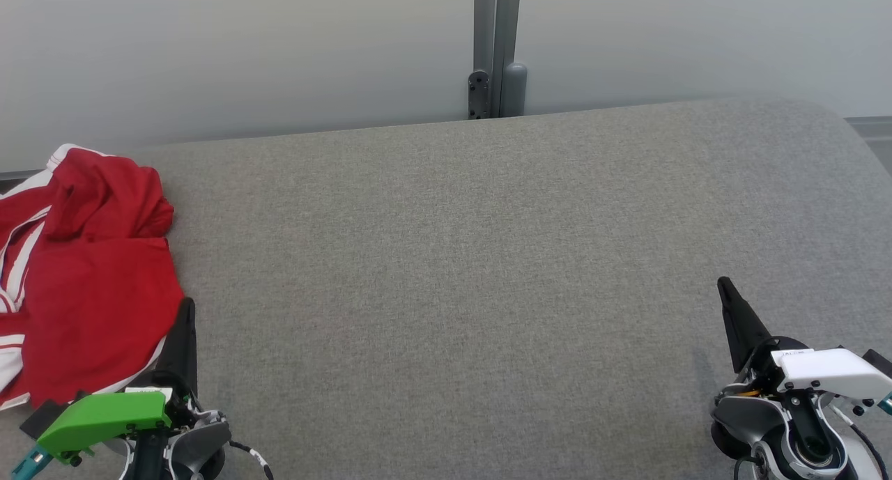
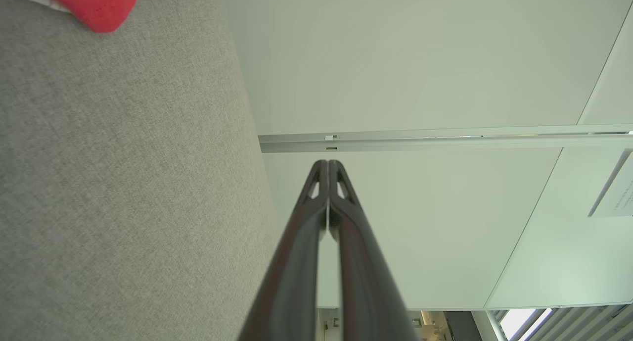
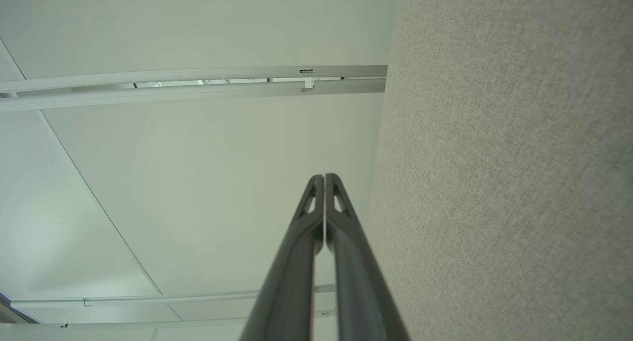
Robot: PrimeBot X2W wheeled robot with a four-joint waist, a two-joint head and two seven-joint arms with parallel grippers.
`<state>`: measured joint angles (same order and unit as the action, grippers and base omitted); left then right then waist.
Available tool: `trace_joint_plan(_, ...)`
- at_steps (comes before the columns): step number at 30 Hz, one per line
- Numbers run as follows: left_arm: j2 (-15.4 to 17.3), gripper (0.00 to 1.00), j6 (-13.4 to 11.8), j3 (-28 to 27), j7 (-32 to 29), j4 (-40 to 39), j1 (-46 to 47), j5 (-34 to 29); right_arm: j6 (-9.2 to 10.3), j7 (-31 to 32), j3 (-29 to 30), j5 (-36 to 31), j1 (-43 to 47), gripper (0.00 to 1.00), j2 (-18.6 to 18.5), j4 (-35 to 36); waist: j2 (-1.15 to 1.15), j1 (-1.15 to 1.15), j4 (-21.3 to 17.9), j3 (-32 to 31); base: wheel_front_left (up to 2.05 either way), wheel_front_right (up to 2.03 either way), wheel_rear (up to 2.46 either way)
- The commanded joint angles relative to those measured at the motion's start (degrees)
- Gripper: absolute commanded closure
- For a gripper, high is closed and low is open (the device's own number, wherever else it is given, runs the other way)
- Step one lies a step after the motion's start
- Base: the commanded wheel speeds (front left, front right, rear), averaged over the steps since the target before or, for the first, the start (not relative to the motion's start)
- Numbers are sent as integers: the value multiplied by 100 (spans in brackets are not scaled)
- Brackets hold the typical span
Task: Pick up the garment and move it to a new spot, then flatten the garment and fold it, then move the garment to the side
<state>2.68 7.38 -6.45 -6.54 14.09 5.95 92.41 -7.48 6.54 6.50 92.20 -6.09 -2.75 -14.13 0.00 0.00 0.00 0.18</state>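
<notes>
A crumpled, bright red, thin sports garment [image 1: 90, 271] with white double-stripe trim lies bunched at the left edge of a grey fabric-covered tabletop [image 1: 453, 257]. It looks light, soft and floppy, so pinching a raised fold or the striped hem should hold it. The dark-fingered left hand [image 1: 187, 309], shut and empty, sits just beside it; the matching right hand [image 1: 726, 288], also shut and empty, is well apart

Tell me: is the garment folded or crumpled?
Crumpled: the garment lies bunched, with uneven creases, on the grey surface, neither flat nor folded.
</notes>
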Motion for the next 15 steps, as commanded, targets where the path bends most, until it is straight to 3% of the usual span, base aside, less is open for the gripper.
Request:
trace_joint_plan(1,41,100,24,-13,-15,-12,71,2,-2,15,6,42,-33,100,-26,24,0,0,0,0,0,0,0)
trace_joint_plan(15,41,100,24,-13,-15,-12,71,1,-2,15,6,42,-33,100,-26,24,0,0,0,0,0,0,0)
